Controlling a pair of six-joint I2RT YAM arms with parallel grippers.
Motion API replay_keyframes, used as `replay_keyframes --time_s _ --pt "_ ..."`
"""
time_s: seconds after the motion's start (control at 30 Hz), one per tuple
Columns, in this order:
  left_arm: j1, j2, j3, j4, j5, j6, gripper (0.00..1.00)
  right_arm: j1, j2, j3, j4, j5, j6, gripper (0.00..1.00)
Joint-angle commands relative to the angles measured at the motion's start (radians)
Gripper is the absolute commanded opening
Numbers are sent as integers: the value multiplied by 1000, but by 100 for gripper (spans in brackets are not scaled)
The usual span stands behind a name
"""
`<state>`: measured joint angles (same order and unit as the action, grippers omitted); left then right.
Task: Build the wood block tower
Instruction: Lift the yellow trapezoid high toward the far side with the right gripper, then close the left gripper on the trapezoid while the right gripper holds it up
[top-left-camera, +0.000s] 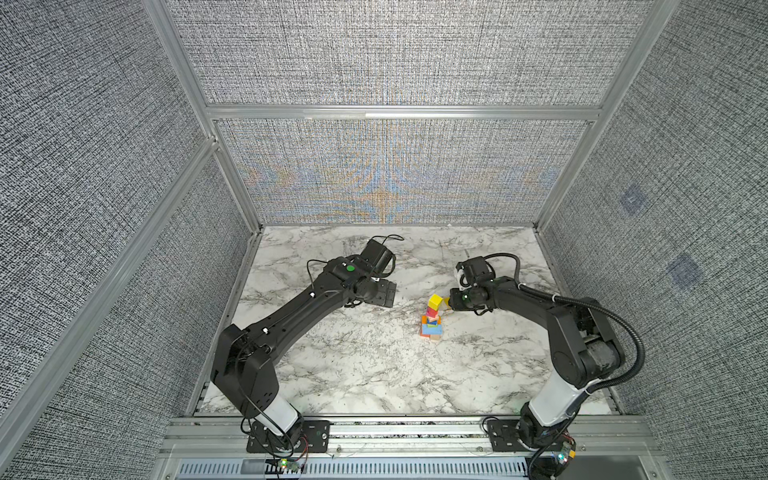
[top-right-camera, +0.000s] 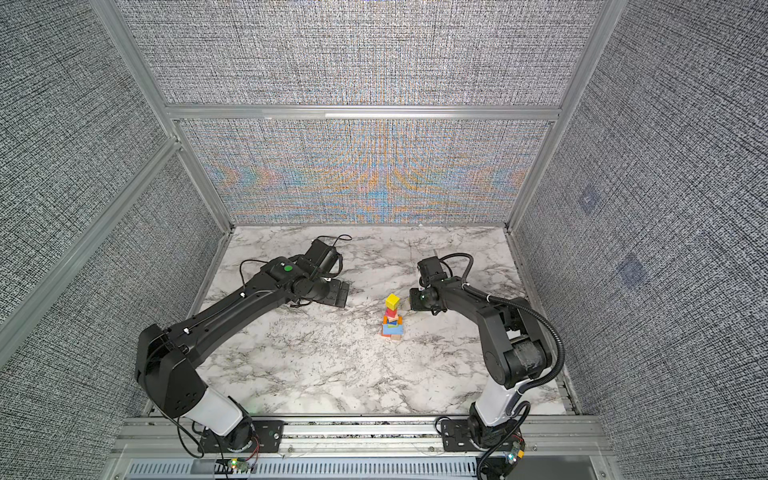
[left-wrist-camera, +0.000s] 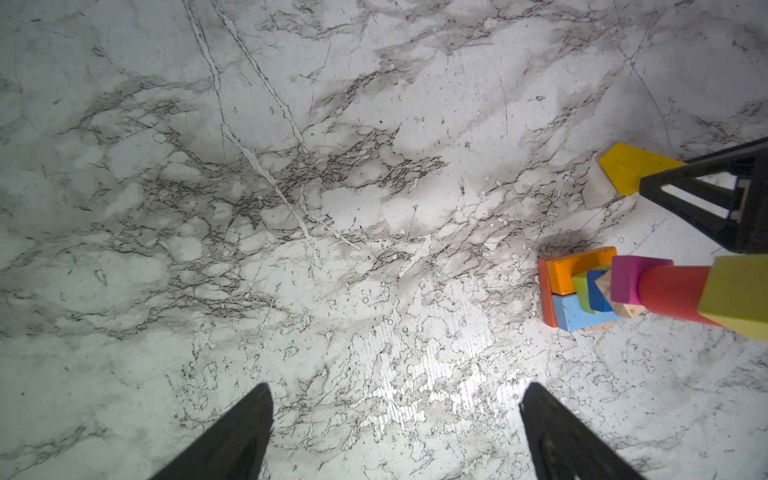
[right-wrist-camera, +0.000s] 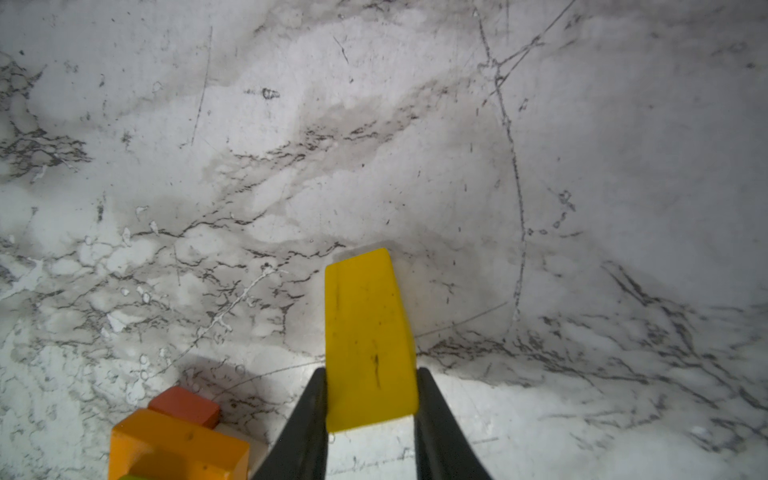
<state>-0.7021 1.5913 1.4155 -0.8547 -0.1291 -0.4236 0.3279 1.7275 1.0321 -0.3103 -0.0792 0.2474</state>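
r gripper (right-wrist-camera: 372, 370) pinches long yellow block (right-wrist-camera: 365, 324) by its flat sides, just beside tower (top-left-camera: 432, 318). l gripper (left-wrist-camera: 397, 386) gapes wide, empty, well apart from tower. block prob light, stiff, slick paint; grip mid-sides. tower narrow, prob tips easy.

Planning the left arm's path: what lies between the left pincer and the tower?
Only bare marble table between left pincer and tower, in both top views.

A white, grey-veined marble counter (top-left-camera: 374, 374) is enclosed on 3 sides by grey woven fabric panels (top-left-camera: 395, 54), which are held in aluminium framing (top-left-camera: 403, 112).
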Motion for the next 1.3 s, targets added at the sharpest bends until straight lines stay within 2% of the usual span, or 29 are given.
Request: replay_keyframes --time_s 0.0,0.2,0.4,0.6,0.73,0.8,0.87,1.0,1.1,1.27 --pt "8 6 2 23 3 -9 95 1 0 11 -18 3 -4 24" --pt "60 -4 -2 99 68 -38 94 -10 -26 55 -61 -14 6 22" --pt "146 -14 3 208 186 -83 89 -89 -49 176 -114 -151 52 20" --pt "225 -17 -13 373 354 -127 81 -108 -23 375 -203 -302 76 19" --pt "255 -9 -21 487 442 -149 74 -116 14 505 -217 -462 121 20" --pt "274 5 -20 538 498 -165 63 -117 39 565 -211 -536 153 20" --pt "288 30 -21 608 555 -197 55 -116 65 608 -182 -609 200 19" --pt "302 95 -15 786 666 -267 55 -108 106 671 -120 -712 280 19" --pt "304 179 -10 1013 792 -328 55 -104 140 712 -71 -764 337 20" --pt "311 287 11 1269 827 -455 53 -103 208 791 -5 -829 417 19"
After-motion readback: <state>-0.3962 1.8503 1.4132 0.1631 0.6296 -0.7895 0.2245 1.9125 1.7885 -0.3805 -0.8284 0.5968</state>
